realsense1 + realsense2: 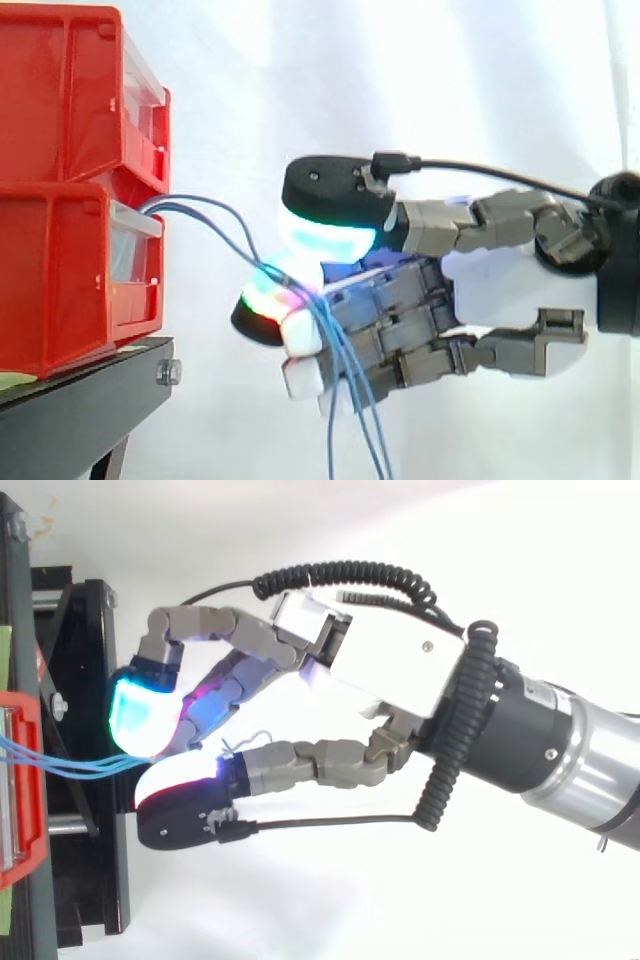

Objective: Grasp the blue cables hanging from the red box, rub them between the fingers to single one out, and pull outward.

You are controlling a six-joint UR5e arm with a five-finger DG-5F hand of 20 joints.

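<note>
Bins (60,190), red, two stacked at the far left on a black stand (70,410), with a bolt head (168,373) at the stand's front corner. From the clear front of the lower bin, blue cables (175,205): out to the right in a shallow arc, across the gap, then down through the fingers and loose below, running off the bottom edge.

Right of the gap, hand (400,310) clenched on the cables. Above, a black-backed pad (330,235) glowing white and cyan. Below, curled fingertips (275,305) glowing green and red, with the strands pinched among them.

From above, same order: red bin (25,810) at the left edge, then the stand (85,880). Cables (70,765) level across the stand, into the pinch between a cyan pad (140,715) and a white pad (185,775). Further right, the hand's white palm (390,660), then the grey arm in from the right edge. Behind it all, white curtain (450,80).
</note>
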